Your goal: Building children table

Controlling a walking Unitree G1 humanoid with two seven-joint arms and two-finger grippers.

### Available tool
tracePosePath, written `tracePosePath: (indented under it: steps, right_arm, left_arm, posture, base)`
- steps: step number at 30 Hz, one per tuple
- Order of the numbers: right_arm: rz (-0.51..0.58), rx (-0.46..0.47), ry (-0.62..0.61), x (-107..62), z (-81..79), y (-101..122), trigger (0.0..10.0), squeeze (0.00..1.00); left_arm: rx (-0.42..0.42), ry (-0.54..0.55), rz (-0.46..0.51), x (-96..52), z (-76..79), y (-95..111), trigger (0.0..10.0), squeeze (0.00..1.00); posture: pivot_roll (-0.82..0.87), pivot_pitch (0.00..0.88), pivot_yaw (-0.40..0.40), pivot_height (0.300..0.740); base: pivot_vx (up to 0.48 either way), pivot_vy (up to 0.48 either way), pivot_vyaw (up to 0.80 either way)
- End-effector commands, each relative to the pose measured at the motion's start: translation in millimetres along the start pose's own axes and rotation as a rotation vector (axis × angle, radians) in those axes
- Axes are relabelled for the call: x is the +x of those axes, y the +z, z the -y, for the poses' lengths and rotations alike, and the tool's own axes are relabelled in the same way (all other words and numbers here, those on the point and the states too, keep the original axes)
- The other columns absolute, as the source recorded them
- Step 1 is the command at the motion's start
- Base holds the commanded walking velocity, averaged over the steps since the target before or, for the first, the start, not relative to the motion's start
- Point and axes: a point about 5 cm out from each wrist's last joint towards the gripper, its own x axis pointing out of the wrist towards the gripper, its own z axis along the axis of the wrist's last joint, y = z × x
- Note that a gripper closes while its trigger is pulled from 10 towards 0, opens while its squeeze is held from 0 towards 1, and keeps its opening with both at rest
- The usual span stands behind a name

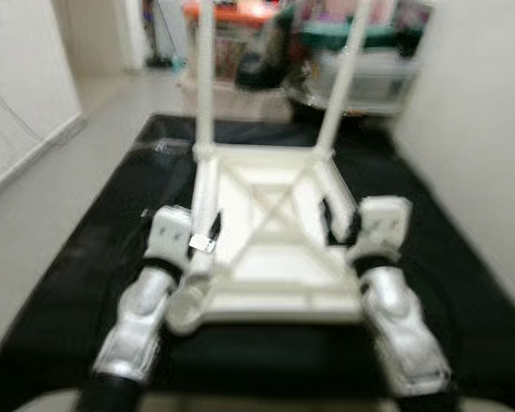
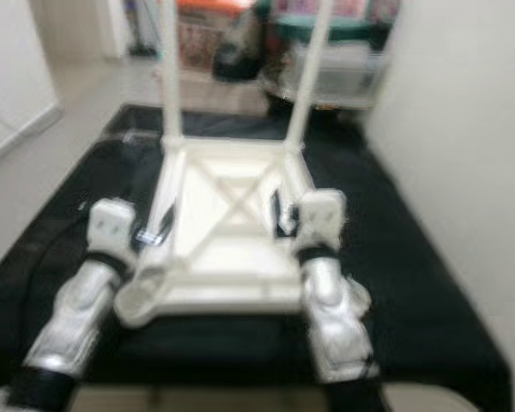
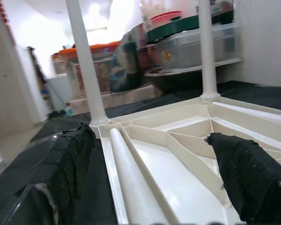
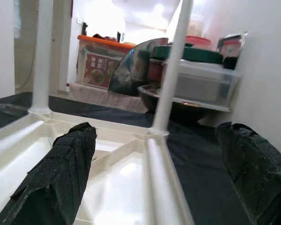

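Upturned table (image 1: 275, 249) between both grippers — left gripper (image 1: 208, 233), right gripper (image 1: 333, 225)

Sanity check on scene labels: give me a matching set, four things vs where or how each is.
Things:
1. table top
2. two fitted legs
3. left hand
4. right hand

States:
A. astride the top's right rail
B. upside down on the black mat
C. upright at the far corners
D. astride the top's left rail

Pairs: 1-B, 2-C, 3-D, 4-A
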Motion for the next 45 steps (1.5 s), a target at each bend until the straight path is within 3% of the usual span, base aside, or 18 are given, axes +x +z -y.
tracePosePath:
  steps: [1, 6, 8, 14, 17, 18, 20, 25, 30, 34, 45]
  right_arm:
    - [0.000, -0.052, 0.006, -0.7, 8.2, -1, 10.0, 0.00]
    - [-0.033, -0.152, 0.078, -2.6, 13.9, -8, 10.0, 0.00]
    - [-0.108, -0.253, 0.144, -7.8, 24.7, -21, 10.0, 0.00]
    - [-0.176, -0.322, 0.220, -11.3, 35.7, -29, 10.0, 0.00]
    - [-0.231, -0.433, 0.309, -13.7, 41.0, -38, 10.0, 0.00]
    - [-0.231, -0.433, 0.309, -13.7, 41.0, -38, 10.0, 0.00]
    - [-0.255, -0.479, 0.371, -14.6, 38.6, -43, 10.0, 0.00]
    - [-0.276, -0.522, 0.463, -18.2, 28.2, -50, 10.0, 0.00]
    - [-0.304, -0.546, 0.459, -16.3, 27.7, -55, 10.0, 0.00]
    - [-0.376, -0.599, 0.377, -2.9, 32.9, -62, 10.0, 0.00]
    - [-0.444, -0.679, 0.411, -6.0, 43.2, -72, 10.0, 0.00]
  left_arm:
    - [-0.003, 0.006, 0.003, 1.8, 1.6, 1, 10.0, 0.00]
    - [-0.001, 0.030, -0.007, 3.9, -2.5, -1, 10.0, 0.00]
    - [-0.006, 0.053, -0.023, 3.2, -3.7, -4, 10.0, 0.00]
    - [0.011, 0.073, -0.035, 1.0, -6.7, -5, 10.0, 0.00]
    - [0.052, 0.187, -0.127, -1.7, -24.0, -19, 10.0, 0.00]
    - [0.052, 0.187, -0.127, -1.7, -24.0, -19, 10.0, 0.00]
    - [0.048, 0.269, -0.170, -1.7, -38.4, -24, 10.0, 0.00]
    - [0.056, 0.277, -0.161, 0.1, -42.3, -23, 10.0, 0.00]
    - [0.053, 0.276, -0.158, 0.3, -39.3, -23, 10.0, 0.00]
    - [0.055, 0.264, -0.162, -0.1, -32.8, -24, 10.0, 0.00]
    - [0.060, 0.280, -0.154, 4.6, -36.4, -23, 10.0, 0.00]
  posture:
    - [0.09, 0.000, -0.044, 0.740]
    - [0.08, 0.000, -0.042, 0.740]
    - [0.07, 0.000, -0.043, 0.740]
    - [0.07, 0.000, -0.042, 0.740]
    - [0.06, 0.000, -0.039, 0.740]
    - [0.06, 0.000, -0.039, 0.740]
    - [0.06, 0.000, -0.048, 0.740]
    - [0.07, 0.000, -0.051, 0.740]
    - [0.07, 0.000, -0.052, 0.740]
    - [0.07, 0.000, -0.057, 0.740]
    - [0.07, 0.000, -0.064, 0.740]
  base:
    - [0.000, 0.000, 0.00]
    - [0.000, 0.000, 0.00]
    - [0.000, 0.000, 0.00]
    - [0.000, 0.000, 0.00]
    - [0.000, 0.000, 0.00]
    - [0.000, 0.000, 0.00]
    - [0.000, 0.000, 0.00]
    - [0.000, 0.000, 0.00]
    - [0.000, 0.000, 0.00]
    - [0.000, 0.000, 0.00]
    - [0.000, 0.000, 0.00]
